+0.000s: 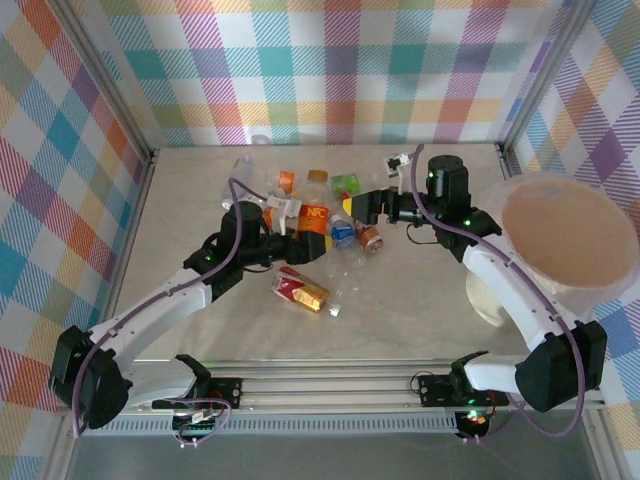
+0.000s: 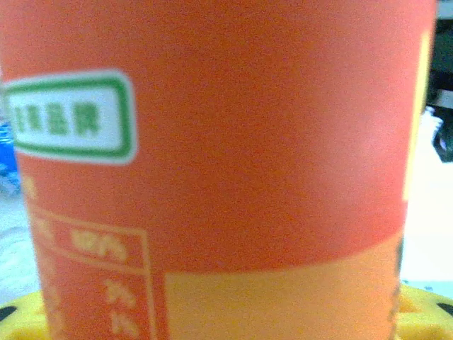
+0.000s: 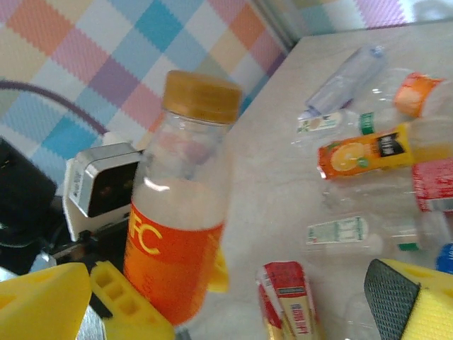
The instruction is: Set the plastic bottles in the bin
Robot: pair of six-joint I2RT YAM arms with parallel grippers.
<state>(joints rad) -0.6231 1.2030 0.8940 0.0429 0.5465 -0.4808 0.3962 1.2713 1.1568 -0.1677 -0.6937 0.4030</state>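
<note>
Top view: at frame centre the left claw [image 1: 288,216] grips the orange NFC bottle [image 1: 316,220] among loose plastic bottles [image 1: 300,290]. The right claw [image 1: 350,206] faces it, and the bin [image 1: 487,298] stands at far right.

Left wrist view: the bottle's label sits between yellow fingers [image 2: 18,315].

Right wrist view: the claw gapes wide, with the bottle at left. This looks like a handover, and the next move is to close on the bottle.
</note>
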